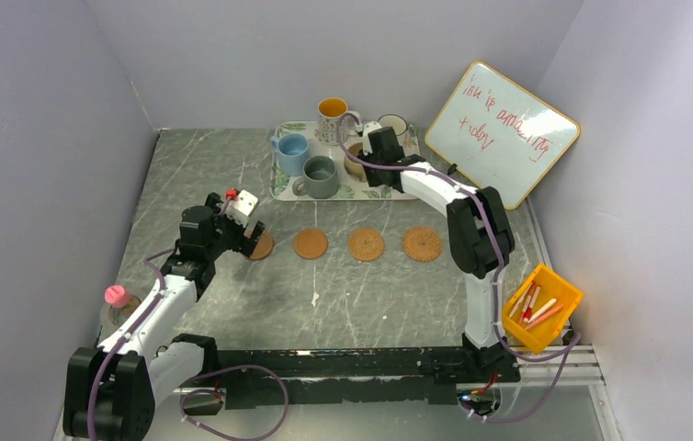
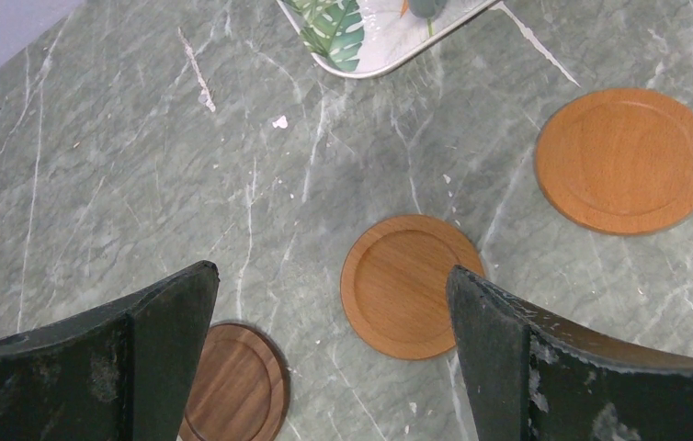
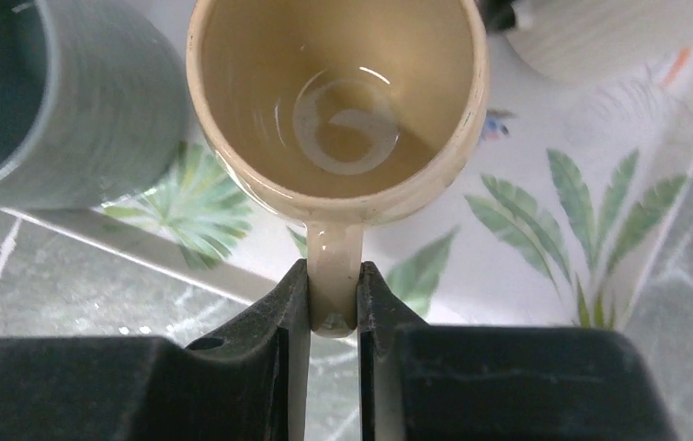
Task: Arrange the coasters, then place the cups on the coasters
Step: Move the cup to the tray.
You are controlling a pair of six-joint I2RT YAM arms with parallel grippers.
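Observation:
Several coasters lie in a row on the table: two woven ones (image 1: 422, 244) (image 1: 366, 244), a smooth tan one (image 1: 311, 243), and one (image 1: 262, 246) half under my left gripper (image 1: 251, 237). In the left wrist view the left gripper (image 2: 329, 276) stands open above bare table, between a dark brown coaster (image 2: 237, 386) and a tan coaster (image 2: 407, 285). The cups stand on the leaf-print tray (image 1: 278, 184): light blue (image 1: 292, 152), grey-green (image 1: 320, 176), orange-inside (image 1: 332, 118), white (image 1: 396, 127). My right gripper (image 3: 335, 276) is shut on the handle of the tan cup (image 3: 338, 101).
A whiteboard (image 1: 501, 131) leans at the back right. A yellow bin (image 1: 541, 307) with pens sits at the right edge. A pink-capped bottle (image 1: 116, 299) stands by the left arm. The grey-green cup (image 3: 49, 101) is close to the left of the tan one.

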